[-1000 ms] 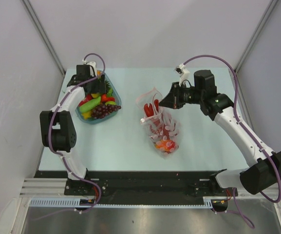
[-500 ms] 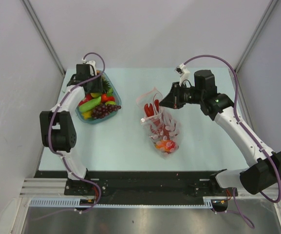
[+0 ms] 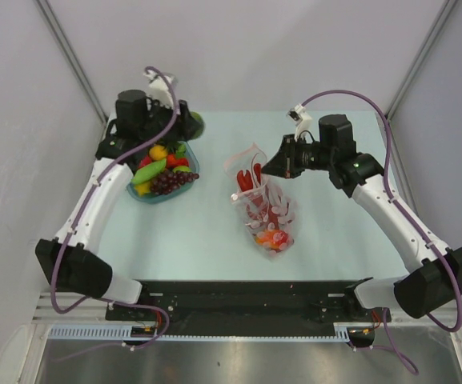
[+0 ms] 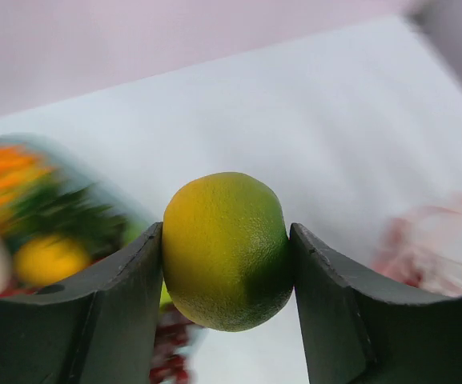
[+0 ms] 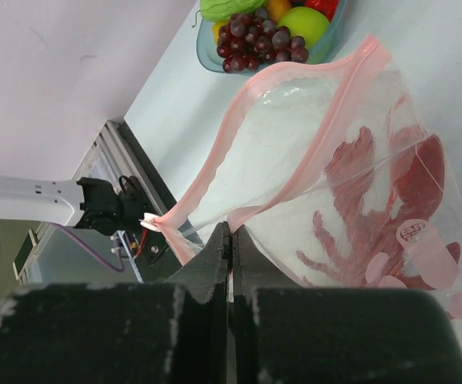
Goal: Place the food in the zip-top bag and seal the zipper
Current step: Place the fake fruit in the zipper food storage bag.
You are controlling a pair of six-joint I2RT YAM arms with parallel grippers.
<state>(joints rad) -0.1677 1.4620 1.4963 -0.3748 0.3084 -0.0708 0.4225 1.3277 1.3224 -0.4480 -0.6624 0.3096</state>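
left gripper squeezes a round green-yellow fruit; right gripper pinches the bag edge
the thin clear zip-top bag lies mid frame with red and orange food inside, its pink zipper near the shut right jaws; the see-through tray at upper left holds grapes

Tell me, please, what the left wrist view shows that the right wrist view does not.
Only the left wrist view shows the round yellow-green plastic toy fruit clamped in the left gripper. Only the right wrist view shows the right gripper shut on the edge of the clear plastic zip-top bag, below its thin pink zipper strip. Both show that bag, the blue-green see-through oval tray of toy food and the pale table; bag and tray are blurred in the left view.
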